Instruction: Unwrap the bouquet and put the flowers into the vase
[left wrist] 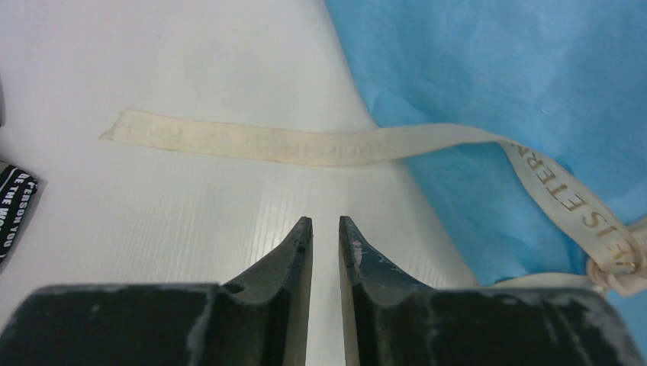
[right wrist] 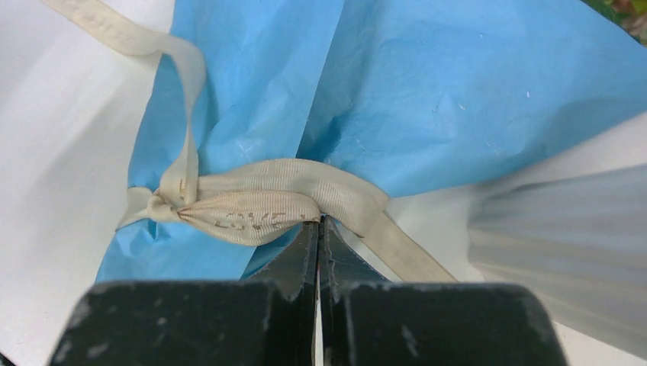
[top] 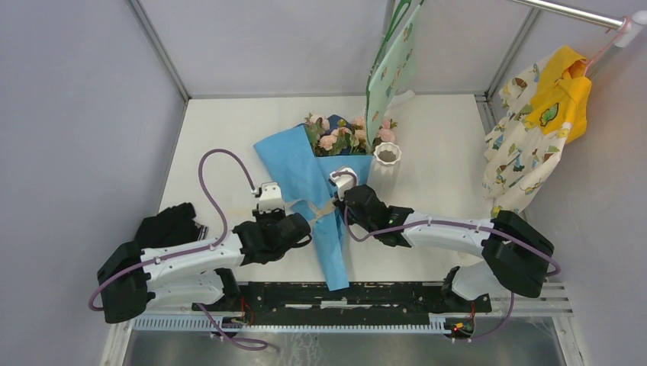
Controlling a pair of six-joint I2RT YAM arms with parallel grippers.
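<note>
In the middle of the tabletop [top: 221, 137] lies the bouquet [top: 305, 183], wrapped in blue paper, with the flowers [top: 336, 133] toward the far edge and the narrow end toward the near edge. The vase [top: 385, 164] stands upright just right of the flowers. My left gripper [left wrist: 326, 229] is at the bouquet's left side over bare tabletop, its jaws a narrow gap apart with nothing between them. My right gripper [right wrist: 319, 229] is at the bouquet's right side, jaws pressed together, tips at the lower edge of the ribbon [right wrist: 267, 198] that bands the paper. I cannot tell whether any ribbon is pinched. One ribbon tail [left wrist: 267, 143] lies flat on the tabletop just beyond my left tips. The knot [right wrist: 164, 206] is tied.
</note>
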